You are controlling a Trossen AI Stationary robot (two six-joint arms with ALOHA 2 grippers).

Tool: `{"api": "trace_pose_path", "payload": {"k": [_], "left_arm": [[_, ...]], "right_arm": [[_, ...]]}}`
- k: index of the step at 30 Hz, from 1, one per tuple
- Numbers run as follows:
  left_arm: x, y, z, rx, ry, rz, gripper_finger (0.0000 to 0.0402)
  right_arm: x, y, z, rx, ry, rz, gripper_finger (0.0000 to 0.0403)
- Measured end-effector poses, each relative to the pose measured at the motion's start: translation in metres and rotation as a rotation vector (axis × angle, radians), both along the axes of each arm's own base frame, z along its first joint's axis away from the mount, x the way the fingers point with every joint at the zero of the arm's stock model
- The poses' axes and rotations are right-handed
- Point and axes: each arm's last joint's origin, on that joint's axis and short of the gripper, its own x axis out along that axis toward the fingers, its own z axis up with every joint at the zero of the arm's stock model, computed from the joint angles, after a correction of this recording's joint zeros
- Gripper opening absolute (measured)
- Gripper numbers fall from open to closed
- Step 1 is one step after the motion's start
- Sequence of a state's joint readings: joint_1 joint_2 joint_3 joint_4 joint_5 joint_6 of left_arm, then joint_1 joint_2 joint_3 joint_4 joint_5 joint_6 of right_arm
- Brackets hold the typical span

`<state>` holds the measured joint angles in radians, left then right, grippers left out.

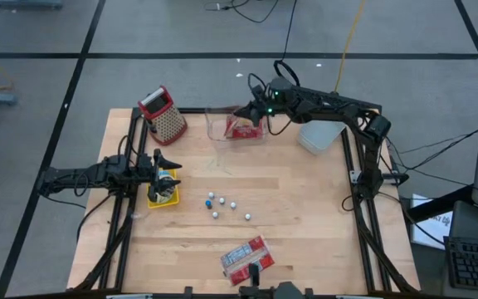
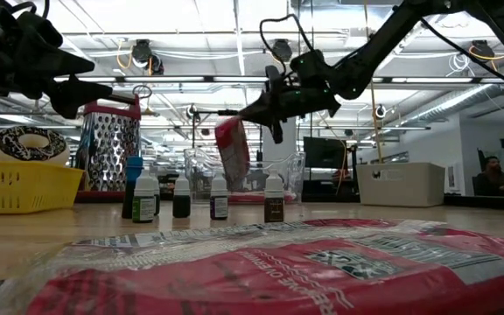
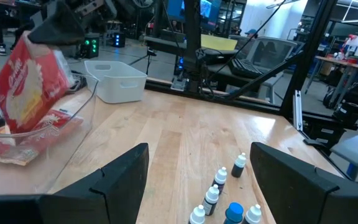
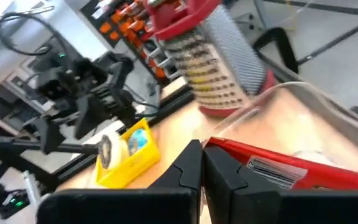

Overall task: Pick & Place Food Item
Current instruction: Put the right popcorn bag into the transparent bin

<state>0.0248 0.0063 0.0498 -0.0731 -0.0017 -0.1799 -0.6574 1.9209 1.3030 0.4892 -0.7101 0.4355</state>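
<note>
A red food packet hangs from my right gripper, which is shut on it at the table's far middle. The packet hangs over and partly inside a clear plastic container. In the left wrist view the packet dangles above a second red packet lying flat on the container's floor. My left gripper waits open at the left, level, above a yellow basket. A third red packet lies flat by the table's near edge. My right gripper pinches the packet's top end between its two shut fingers, which come in about level from the table's right. The packet hangs below the fingers, a little tilted, its lower end down between the container's walls. Whether that end rests on anything, I cannot tell.
A metal box grater with a red handle stands at the far left. A white bin sits to the right of the container. Several small dropper bottles stand mid-table. The yellow basket holds a doughnut.
</note>
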Motion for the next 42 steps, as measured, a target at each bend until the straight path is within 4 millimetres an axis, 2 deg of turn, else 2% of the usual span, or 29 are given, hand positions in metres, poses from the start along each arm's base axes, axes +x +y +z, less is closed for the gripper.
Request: {"api": "trace_pose_path", "payload": {"k": [5, 12, 17, 21, 32, 37, 42], "left_arm": [[0.0, 0.0, 0.0, 0.0, 0.0, 0.0, 0.028], [0.0, 0.0, 0.0, 0.0, 0.0, 0.0, 0.028], [0.0, 0.0, 0.0, 0.0, 0.0, 0.0, 0.028], [0.0, 0.0, 0.0, 0.0, 0.0, 0.0, 0.028], [0.0, 0.0, 0.0, 0.0, 0.0, 0.0, 0.028], [0.0, 0.0, 0.0, 0.0, 0.0, 0.0, 0.028], [0.0, 0.0, 0.0, 0.0, 0.0, 0.0, 0.028]], "right_arm": [[0.002, 0.0, 0.007, -0.055, -0.05, -0.038, 0.0], [0.024, 0.03, 0.007, -0.21, -0.051, -0.068, 0.0], [0.028, 0.038, 0.003, -0.208, -0.004, -0.056, 0.0], [0.024, 0.037, -0.009, -0.187, 0.11, -0.075, 0.0], [0.008, 0.021, -0.023, -0.057, 0.246, -0.084, 0.0], [0.005, 0.017, -0.023, -0.072, 0.252, -0.106, 0.0], [0.003, 0.014, -0.026, -0.166, 0.315, -0.211, 0.0]]}}
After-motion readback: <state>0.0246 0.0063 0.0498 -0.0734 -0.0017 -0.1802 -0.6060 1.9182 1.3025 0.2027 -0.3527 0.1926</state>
